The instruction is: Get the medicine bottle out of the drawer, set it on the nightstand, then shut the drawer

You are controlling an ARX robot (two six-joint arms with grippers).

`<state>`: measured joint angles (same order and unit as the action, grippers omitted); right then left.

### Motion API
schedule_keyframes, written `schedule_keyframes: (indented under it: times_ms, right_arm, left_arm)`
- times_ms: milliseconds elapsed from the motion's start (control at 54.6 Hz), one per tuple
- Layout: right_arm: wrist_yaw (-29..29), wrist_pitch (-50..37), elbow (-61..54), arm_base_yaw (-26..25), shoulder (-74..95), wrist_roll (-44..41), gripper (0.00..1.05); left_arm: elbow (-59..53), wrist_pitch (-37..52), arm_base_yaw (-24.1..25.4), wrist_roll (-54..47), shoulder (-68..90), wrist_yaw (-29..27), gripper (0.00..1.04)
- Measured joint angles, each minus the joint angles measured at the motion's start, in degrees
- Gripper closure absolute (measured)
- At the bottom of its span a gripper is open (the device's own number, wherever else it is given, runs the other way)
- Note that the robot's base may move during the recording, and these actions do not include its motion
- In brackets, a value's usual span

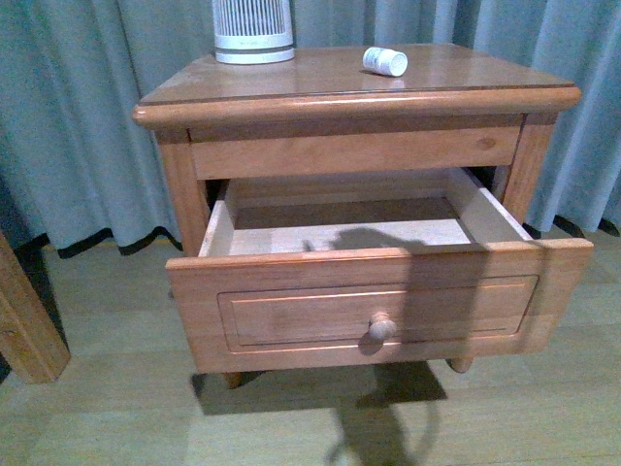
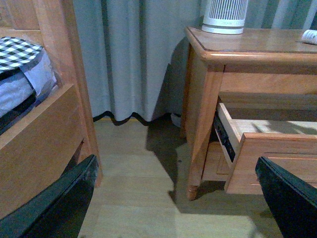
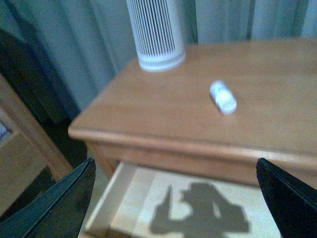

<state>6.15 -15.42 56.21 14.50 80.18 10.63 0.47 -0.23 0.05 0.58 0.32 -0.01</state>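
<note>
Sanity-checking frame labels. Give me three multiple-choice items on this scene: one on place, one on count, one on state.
1. Where is the medicine bottle?
A. inside the drawer
B. lying on the nightstand top
C. on the floor

2. How many round knobs show in the front view?
A. one
B. two
C. three

3. What state is the drawer in?
A. shut
B. pulled open, nothing visible inside
C. removed from the cabinet

Answers: 1 B, it lies on its side near the ribbed appliance. 2 A, only one knob is visible. 3 B, the bare drawer floor shows.
</note>
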Motion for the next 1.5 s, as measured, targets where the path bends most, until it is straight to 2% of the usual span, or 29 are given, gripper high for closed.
schedule_keyframes:
  times_ms: [92,147,257,458,623,1228,1502]
  right_arm:
    - [-1.4,-1.6,-13.1,1.3,-3.7,2.2,0.09]
    - [-3.7,-4.6,-23.0,2.4,-3.3,3.2,0.22]
    - [-6.6,-12.2,-32.2,2.9,1.8,3.4,0.43]
    - [-9.5,-24.4,-30.9,1.7,16.5,1.4,0.75]
    - [-10.7,-25.7,-22.6,0.1,28.3,-1.9,1.01]
    - [-14.3,-15.5,15.8,-3.8,50.5,-16.9,1.01]
    - [-13.7,-11.5,26.3,-4.8,55.9,-22.3,1.01]
  left_arm:
    - [0.0,0.0,0.0,0.0,0.0,0.0,0.06]
    - [0.0,0.0,0.0,0.0,0.0,0.0,0.06]
    - [0.0,0.0,0.0,0.0,0.0,0.0,0.06]
    - [0.0,0.0,0.0,0.0,0.0,0.0,0.06]
    - [0.0,0.0,0.0,0.0,0.0,0.0,0.06]
    - [0.0,0.0,0.0,0.0,0.0,0.0,0.06]
    - [0.0,0.0,0.0,0.0,0.0,0.0,0.06]
